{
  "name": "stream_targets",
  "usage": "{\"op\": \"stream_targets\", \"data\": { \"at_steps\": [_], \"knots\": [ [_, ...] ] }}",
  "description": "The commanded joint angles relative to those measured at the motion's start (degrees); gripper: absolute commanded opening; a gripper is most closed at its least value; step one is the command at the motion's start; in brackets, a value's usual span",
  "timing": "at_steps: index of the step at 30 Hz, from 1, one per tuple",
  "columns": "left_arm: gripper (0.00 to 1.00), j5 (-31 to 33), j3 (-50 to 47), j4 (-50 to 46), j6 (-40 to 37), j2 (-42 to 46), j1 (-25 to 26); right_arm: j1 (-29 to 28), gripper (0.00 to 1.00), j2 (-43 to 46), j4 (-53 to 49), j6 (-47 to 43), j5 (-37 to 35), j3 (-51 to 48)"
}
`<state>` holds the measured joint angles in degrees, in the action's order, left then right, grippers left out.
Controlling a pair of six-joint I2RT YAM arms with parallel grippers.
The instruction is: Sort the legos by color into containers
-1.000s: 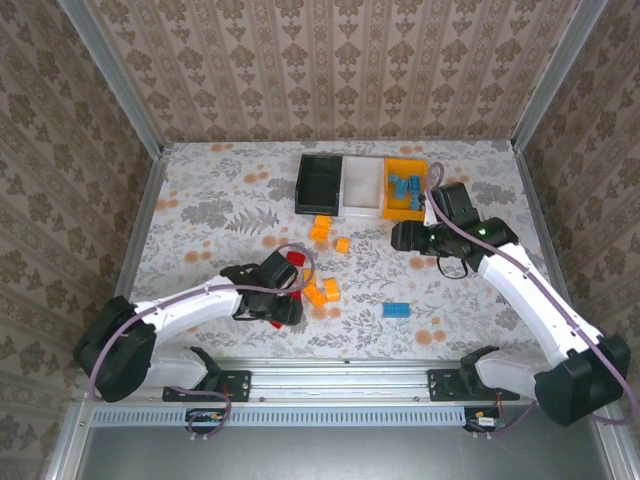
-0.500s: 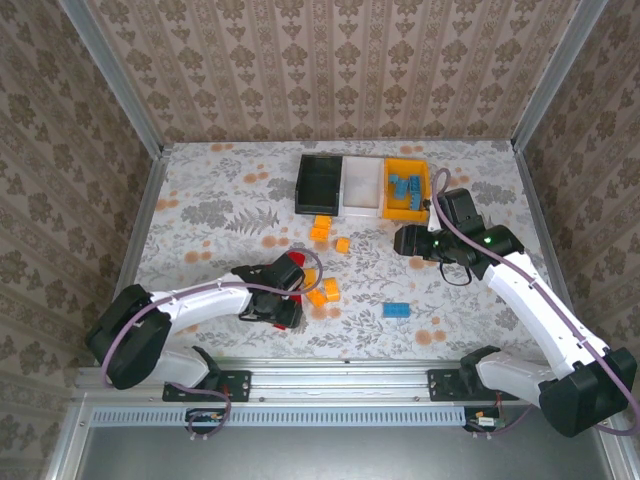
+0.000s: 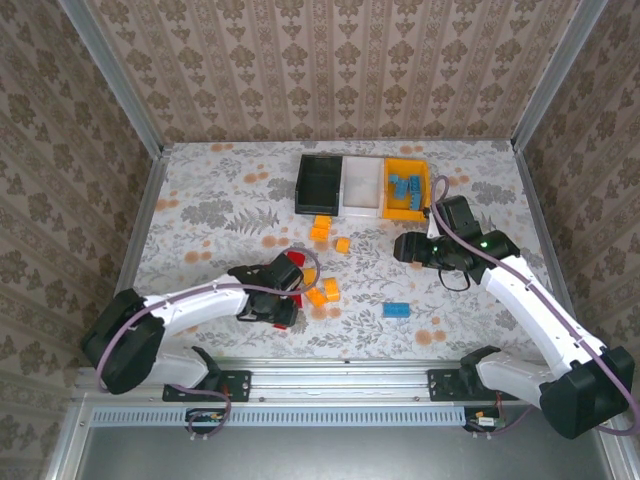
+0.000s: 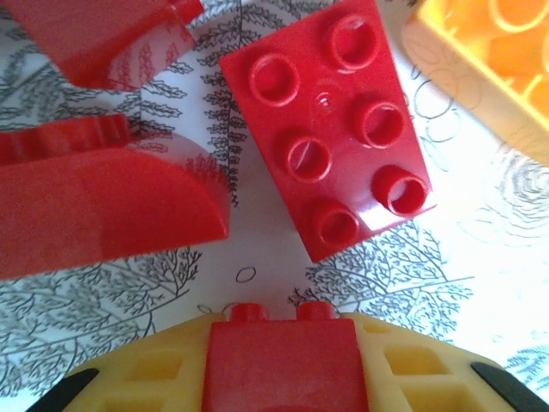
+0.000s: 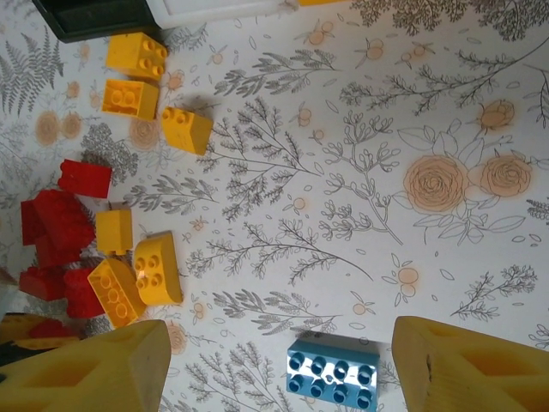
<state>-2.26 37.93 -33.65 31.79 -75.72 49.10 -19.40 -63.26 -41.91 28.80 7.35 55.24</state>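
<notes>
My left gripper (image 3: 283,301) is low over a cluster of red legos and is shut on a small red brick (image 4: 283,360), held between its yellow fingers (image 4: 129,382). Just ahead of it lie a red six-stud brick (image 4: 330,129) and two rounded red pieces (image 4: 94,206). My right gripper (image 3: 403,244) hangs open above the table, nothing between its fingers (image 5: 86,369). A blue brick (image 5: 333,374) lies on the table below it. The containers stand at the back: black tray (image 3: 303,185), white tray (image 3: 362,183) and yellow-orange tray (image 3: 406,163) holding blue bricks (image 3: 404,186).
Orange bricks (image 3: 322,292) lie loose in front of the black tray (image 3: 321,228) and beside the left gripper. The lone blue brick (image 3: 396,310) sits near the front edge. Patterned walls and metal posts enclose the table.
My left gripper has closed on the red brick. The right arm has drifted a little toward the near side, still open.
</notes>
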Motion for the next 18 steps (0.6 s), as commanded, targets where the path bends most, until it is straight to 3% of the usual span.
{"op": "stream_targets", "data": {
  "at_steps": [1, 6, 10, 13, 18],
  "knots": [
    [0.34, 0.75, 2.65, -4.09, 1.6, 5.23, 0.04, -0.4, 0.71, 0.31, 0.08, 0.66, 0.6, -1.15],
    [0.35, -1.51, 6.77, -7.48, 1.33, 12.27, -3.57, -0.38, 0.71, 1.03, 0.36, 1.27, 0.75, -3.72],
    [0.35, -4.44, 14.67, -8.48, -2.27, 10.86, -8.89, -0.53, 0.71, 1.62, 1.28, 2.67, 1.74, -7.05],
    [0.35, -6.05, 24.5, -8.88, -6.51, 3.76, -12.47, -0.94, 0.71, 2.82, 2.0, 3.97, 2.44, -9.71],
    [0.35, -7.25, 46.6, -11.37, -13.95, -16.22, -15.64, -2.11, 0.71, 6.62, 1.51, 5.69, 2.34, -13.1]
  ]
}}
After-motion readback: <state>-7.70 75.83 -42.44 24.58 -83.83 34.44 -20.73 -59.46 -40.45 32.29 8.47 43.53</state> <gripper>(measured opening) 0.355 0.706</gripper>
